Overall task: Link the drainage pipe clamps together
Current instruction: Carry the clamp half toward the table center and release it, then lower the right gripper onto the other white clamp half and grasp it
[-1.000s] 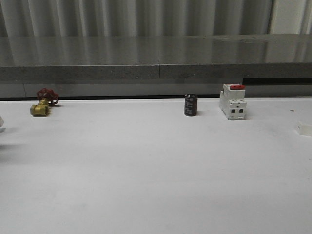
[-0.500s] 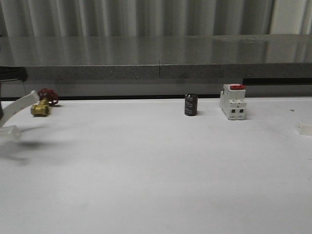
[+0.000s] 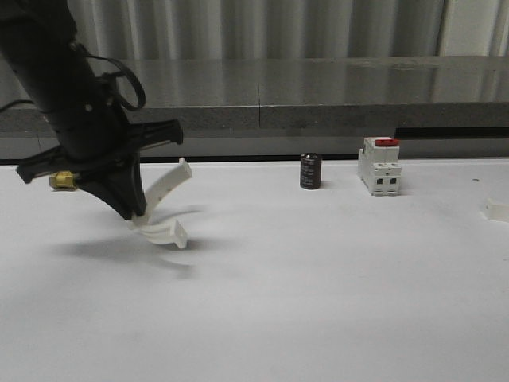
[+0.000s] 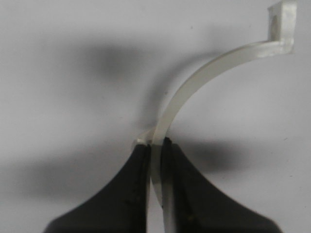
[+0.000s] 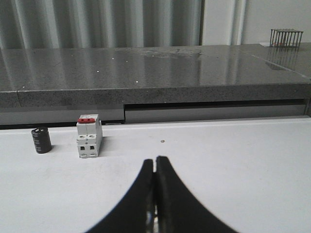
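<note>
Left wrist view: left tool point(image 4: 155, 150) pinches a white clamp half-ring point(image 4: 204, 73); right tool point(image 5: 154, 167) closed, empty.

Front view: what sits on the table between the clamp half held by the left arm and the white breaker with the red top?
A small black cylinder stands between the clamp half, held in the left gripper, and the breaker, close beside the breaker; otherwise that stretch of white table is bare.
</note>
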Tool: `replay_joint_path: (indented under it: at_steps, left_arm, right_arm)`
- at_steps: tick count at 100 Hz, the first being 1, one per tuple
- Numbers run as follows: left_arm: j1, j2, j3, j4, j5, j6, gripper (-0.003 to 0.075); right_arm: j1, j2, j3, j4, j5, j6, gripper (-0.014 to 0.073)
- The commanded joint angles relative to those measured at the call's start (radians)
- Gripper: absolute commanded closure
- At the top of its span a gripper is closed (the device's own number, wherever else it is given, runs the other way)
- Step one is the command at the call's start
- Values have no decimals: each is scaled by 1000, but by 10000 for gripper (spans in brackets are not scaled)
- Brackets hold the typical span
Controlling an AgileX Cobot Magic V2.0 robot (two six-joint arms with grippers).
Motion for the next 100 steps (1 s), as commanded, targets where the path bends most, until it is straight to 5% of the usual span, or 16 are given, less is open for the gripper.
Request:
replay_joint_path:
  at_steps: [1,17,34,41,75,100]
  left_arm:
    - [-22,-22,-33,-29,-40,-18,720]
    - [-29,2,-33,-31,-19,-18,668]
    - [-29,-4,-37,-31,-19,-16,417]
    - [-29,-17,-41,-26,-24,-16,372]
    - [-29,-220,-39,123,40,-16,394]
    - [-24,-453,54,247,46,-16,708]
  right_arm:
    - [-6,-15,-17,1,-73,-9,660]
    - [-6,-15,-17,1,-73,-9,660]
    - [-6,-15,-17,1,-73,-9,660]
    - [-6,-15,-17,1,-73,-9,660]
    - [-6,-15,-17,1,-73,-9,660]
    - [-6,-15,-17,1,-73,-9,660]
